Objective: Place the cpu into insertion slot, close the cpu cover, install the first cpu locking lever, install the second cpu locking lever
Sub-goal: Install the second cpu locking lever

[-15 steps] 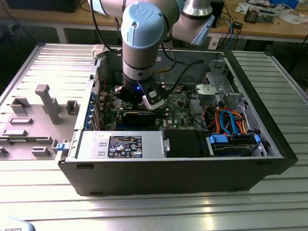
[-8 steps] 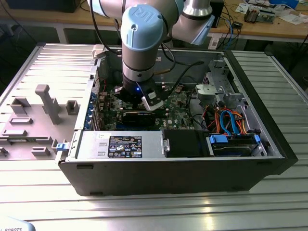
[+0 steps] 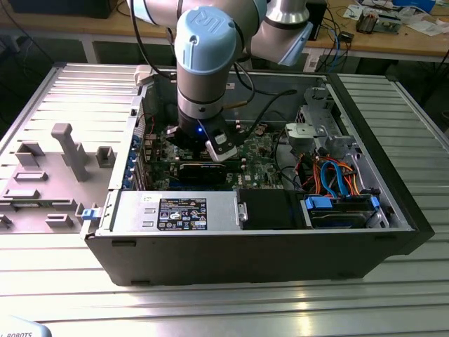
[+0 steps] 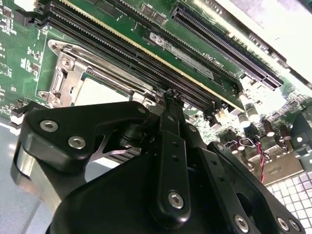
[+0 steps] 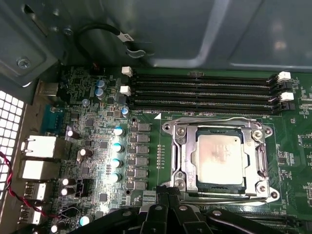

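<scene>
The cpu (image 5: 218,158), its silver-grey top showing pale smudges, sits seated in the insertion slot (image 5: 218,162) at the lower right of the first wrist view. The cpu cover (image 5: 260,161) lies flat over it, its silvery frame ringing the chip, which shows through the large window. A thin metal lever (image 5: 222,196) runs along the socket's edge nearest the gripper; whether it is latched cannot be told.

In the second wrist view the same socket shows at the left of the frame, the cpu (image 4: 100,92) a pale patch inside the cover's frame (image 4: 66,73), partly hidden behind the black gripper body.

The gripper (image 5: 168,195) hangs just beside the socket's near edge in the first wrist view, its fingertips close together and pointing at the lever side. In the second wrist view its fingers (image 4: 170,126) meet at the tip with nothing visible between them, just beside the memory slots; contact with the board cannot be told.

4 long black memory slots (image 5: 204,90) lie beyond the socket, across the upper middle of the first wrist view. The green motherboard (image 5: 97,146) spreads to the left with capacitors.

In the exterior view the arm (image 3: 210,63) reaches down into the open computer case (image 3: 245,239) at centre frame, standing on a ribbed metal table (image 3: 224,302).
</scene>
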